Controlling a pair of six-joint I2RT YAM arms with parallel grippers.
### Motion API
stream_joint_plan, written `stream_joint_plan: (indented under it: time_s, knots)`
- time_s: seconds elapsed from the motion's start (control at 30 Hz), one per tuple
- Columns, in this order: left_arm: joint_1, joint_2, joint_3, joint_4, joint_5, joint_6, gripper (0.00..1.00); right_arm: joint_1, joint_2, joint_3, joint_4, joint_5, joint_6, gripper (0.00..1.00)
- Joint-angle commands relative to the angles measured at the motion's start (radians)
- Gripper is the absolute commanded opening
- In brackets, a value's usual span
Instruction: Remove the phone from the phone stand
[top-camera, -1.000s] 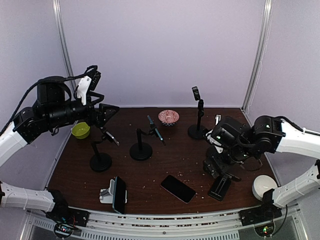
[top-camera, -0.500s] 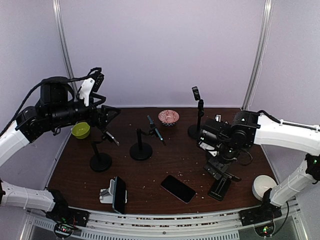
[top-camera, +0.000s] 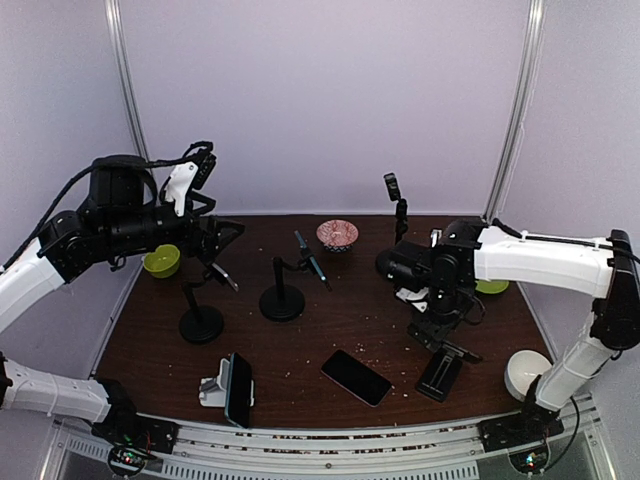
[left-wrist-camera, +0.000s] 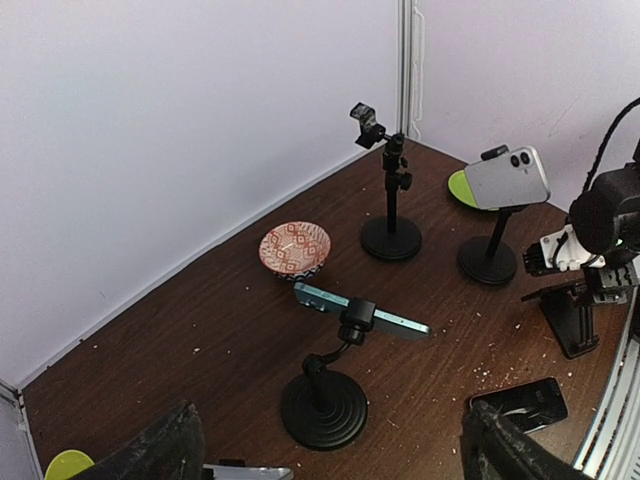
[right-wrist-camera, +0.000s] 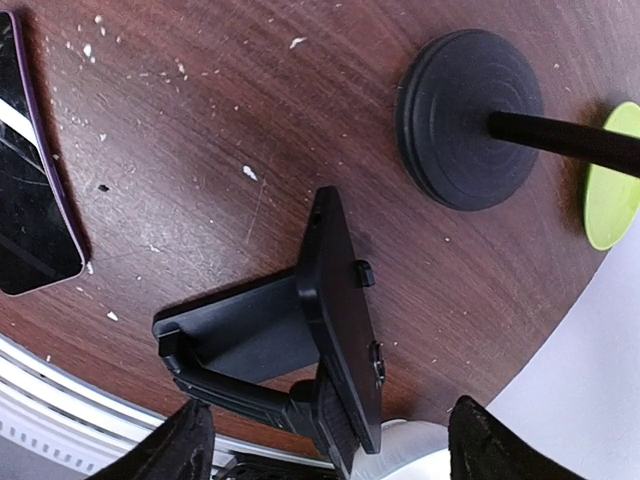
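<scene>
The right gripper (right-wrist-camera: 340, 445) is hanging over the black folding stand (right-wrist-camera: 335, 320). Its fingers are closing, still wide apart, with nothing between them, and the stand's cradle beneath is sitting empty. The dark phone (right-wrist-camera: 35, 170) is lying flat on the table (right-wrist-camera: 200, 90), out beyond the gripper's left finger and apart from the stand. Judging from that, the phone is already looking removed, and the step in hand is reading as bringing the empty gripper down to grip the stand.

Doing that well is calling for a straight descent first. The stand's upright back plate is sitting right under the gap between the fingers, and a sideways sweep could be hooking it and shoving the stand toward the phone.

Beyond the right finger a round-based stand (right-wrist-camera: 468, 118) is standing near, with a green dish (right-wrist-camera: 612, 175) just past it. In the left wrist view that stand seems to be carrying a silver phone (left-wrist-camera: 506, 177) high on a thin pole. It is looking easy to topple, so the arm should be swinging wide of it. Whether that silver phone is the one meant instead, I cannot tell.

The left gripper (left-wrist-camera: 332, 452) is hovering well away from all this, fingers wide and empty, so it is offering no steadying hold on either stand
</scene>
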Motion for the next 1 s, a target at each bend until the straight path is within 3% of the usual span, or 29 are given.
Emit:
stream_joint_plan:
  time_s: [0.0, 0.4, 0.97]
  knots:
    - [0.006, 0.001, 0.036, 0.026, 0.0, 0.014, 0.91, -0.004, 0.069, 0.028, 0.02, 0.017, -0.028, 0.78]
    - [0.006, 0.009, 0.036, 0.025, -0.005, 0.017, 0.91, -0.002, 0.17, 0.019, 0.113, 0.034, -0.085, 0.63]
    - [0.007, 0.013, 0.037, 0.025, 0.008, 0.016, 0.91, -0.003, 0.186, 0.036, 0.112, 0.015, -0.132, 0.24]
